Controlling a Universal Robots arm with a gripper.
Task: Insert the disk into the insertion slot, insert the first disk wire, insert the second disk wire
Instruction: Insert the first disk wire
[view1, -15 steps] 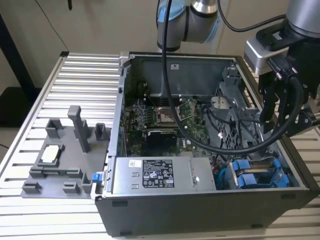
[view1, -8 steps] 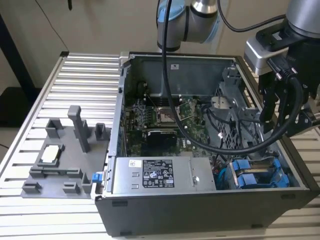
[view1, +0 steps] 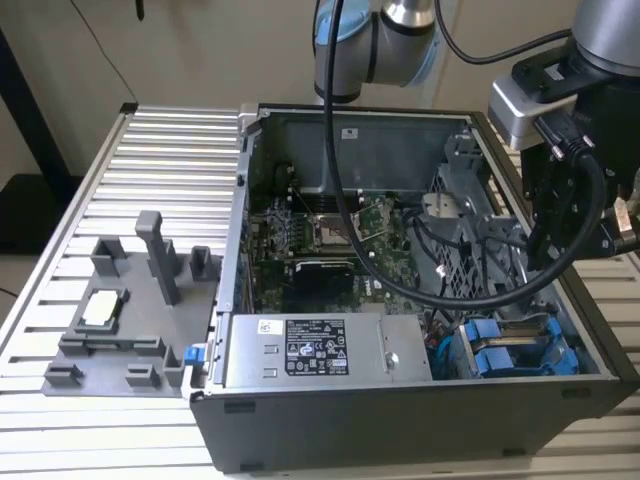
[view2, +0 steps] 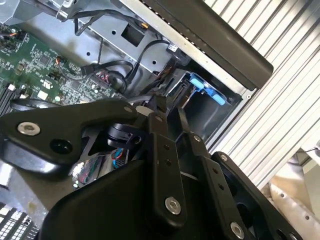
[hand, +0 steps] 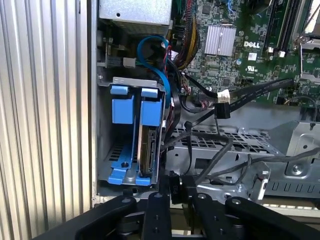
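I see the disk (hand: 146, 150) apparently seated at the case's (view1: 400, 420) corner. The gripper (hand: 176, 186) hangs above; I cannot tell its grip. Risk: it snags the loose wires (hand: 222, 109).

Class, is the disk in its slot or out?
In. The disk, in its blue carrier, stands inside the slot; whether fully seated, cannot tell.

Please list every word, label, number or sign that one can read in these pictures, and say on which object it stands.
Power-supply box: white label with black print and symbols, too small to read.
Circuit board: a white maker's mark, not quoted here; the component codes are too small to read.
Small white sticker on the far inner wall of the case: blurred, unreadable.
Disk: edge-on in its blue carrier, no legible print.
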